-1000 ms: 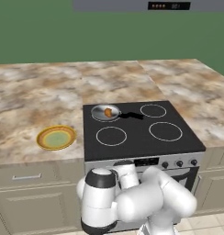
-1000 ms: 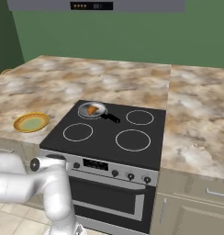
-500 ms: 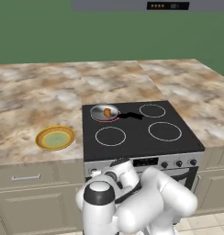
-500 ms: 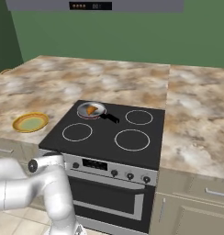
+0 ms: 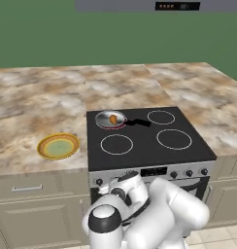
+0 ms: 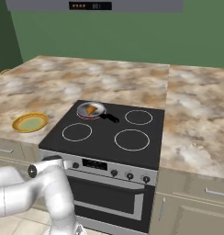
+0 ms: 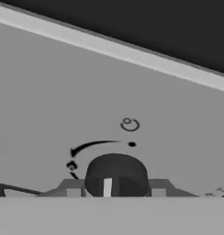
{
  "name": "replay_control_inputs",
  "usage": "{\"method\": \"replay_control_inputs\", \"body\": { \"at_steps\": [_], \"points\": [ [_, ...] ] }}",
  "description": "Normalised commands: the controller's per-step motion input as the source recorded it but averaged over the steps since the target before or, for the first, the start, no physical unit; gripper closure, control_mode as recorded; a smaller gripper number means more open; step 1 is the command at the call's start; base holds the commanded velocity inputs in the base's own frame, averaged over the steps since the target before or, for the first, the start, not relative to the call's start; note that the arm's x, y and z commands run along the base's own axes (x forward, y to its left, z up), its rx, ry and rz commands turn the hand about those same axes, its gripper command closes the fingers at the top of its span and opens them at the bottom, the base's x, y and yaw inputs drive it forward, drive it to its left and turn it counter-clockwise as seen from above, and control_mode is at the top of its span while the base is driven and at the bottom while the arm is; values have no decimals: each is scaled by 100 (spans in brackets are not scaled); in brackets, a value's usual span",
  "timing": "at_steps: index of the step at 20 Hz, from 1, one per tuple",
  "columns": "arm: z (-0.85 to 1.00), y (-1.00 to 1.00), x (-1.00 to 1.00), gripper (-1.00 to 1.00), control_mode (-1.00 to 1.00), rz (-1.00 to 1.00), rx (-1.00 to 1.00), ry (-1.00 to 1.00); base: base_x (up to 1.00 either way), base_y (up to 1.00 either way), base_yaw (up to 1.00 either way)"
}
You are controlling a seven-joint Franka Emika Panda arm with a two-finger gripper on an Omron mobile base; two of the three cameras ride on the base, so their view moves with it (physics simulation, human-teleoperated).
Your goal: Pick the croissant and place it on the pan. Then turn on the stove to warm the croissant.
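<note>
Left base view: the croissant [image 5: 112,118] lies in the pan [image 5: 110,119] on the stove [image 5: 147,138]. Right base view: the arm reaches to the front panel. Hand view: jaws clenched on a knob [image 7: 115,176]; turn it steadily, without slipping.

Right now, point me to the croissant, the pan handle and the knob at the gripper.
croissant [image 5: 112,118], left base view, middle of the pastry.
pan handle [image 6: 110,118], right base view, mid-length of the black handle.
knob [image 7: 115,175], hand view, dark front face.
</note>
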Motion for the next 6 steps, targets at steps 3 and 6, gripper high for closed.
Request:
{"method": "replay_control_inputs", "body": {
  "at_steps": [3,6],
  "points": [
    [-1,-38,0,100,-100,44,-62,21,0,0,0],
    [-7,-19,2,100,-100,40,-63,27,0,0,0]
  ]
}}
